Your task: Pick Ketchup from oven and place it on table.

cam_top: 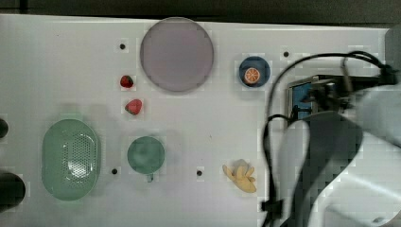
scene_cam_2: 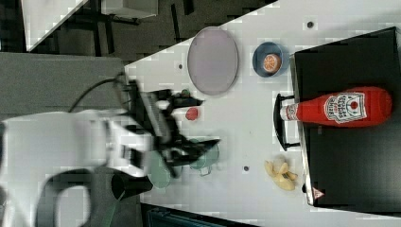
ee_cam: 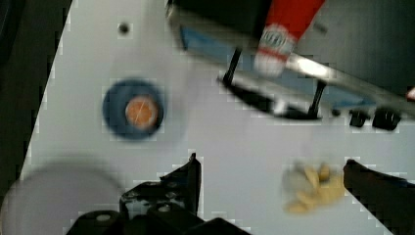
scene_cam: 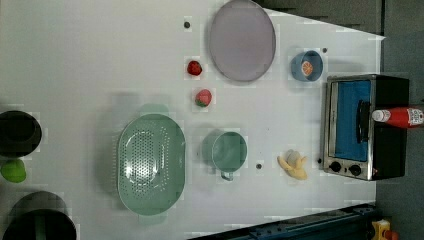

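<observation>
Ketchup [scene_cam: 400, 117] lies on its side on the roof of the oven [scene_cam: 390, 150] in the left view, its white cap jutting past the front edge over the blue glass door, so the robot must lift it off the top rather than open anything.

Seen from the right view, the bottle [scene_cam_2: 343, 108] stretches across the black oven top [scene_cam_2: 350, 165], cap toward the door handle, while the tool [scene_cam_2: 201, 124] hangs well apart from it, over the table in front of the oven – fingers spread wide and empty.

From the top view, the arm covers most of the oven [cam_top: 302, 97]; the table [cam_top: 61, 71] beside the banana bunch [cam_top: 241, 176] is bare, a likely set-down spot.

Through the wrist view, the capped end [ee_cam: 279, 41] overhangs the door frame – the robot does best to span the narrow body across its width, near mid-length, and lift straight up.
</observation>
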Robot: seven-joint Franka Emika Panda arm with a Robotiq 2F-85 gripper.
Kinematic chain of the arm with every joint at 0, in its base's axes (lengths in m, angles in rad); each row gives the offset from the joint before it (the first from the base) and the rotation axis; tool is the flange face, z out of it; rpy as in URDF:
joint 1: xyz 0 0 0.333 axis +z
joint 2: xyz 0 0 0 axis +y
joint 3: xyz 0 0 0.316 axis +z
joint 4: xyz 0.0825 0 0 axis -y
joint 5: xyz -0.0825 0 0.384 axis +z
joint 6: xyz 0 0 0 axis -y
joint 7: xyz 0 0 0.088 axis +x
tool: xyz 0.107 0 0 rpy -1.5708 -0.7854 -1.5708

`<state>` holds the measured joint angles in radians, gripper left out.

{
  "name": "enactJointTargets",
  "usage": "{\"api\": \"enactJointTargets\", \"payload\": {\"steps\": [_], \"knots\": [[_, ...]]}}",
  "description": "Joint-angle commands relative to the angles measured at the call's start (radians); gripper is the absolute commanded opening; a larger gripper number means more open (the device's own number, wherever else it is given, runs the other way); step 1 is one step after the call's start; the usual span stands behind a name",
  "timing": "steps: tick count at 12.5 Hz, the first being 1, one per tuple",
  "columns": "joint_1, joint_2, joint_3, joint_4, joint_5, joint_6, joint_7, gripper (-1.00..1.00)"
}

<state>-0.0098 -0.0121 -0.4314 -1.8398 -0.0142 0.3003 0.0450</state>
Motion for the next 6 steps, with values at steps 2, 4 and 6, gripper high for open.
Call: {"api": "enactJointTargets", "payload": {"steps": [2, 4, 6], "knots": [[-0.031, 0.053, -0.097, 0.001, 0.013, 0.158, -0.005, 1.0], [-0.036, 0.117, -0.138, 0.002, 0.014, 0.206, -0.005, 1.0], [-0.047, 0.181, -0.165, 0.006, 0.03, 0.217, -0.005, 1.0]]}}
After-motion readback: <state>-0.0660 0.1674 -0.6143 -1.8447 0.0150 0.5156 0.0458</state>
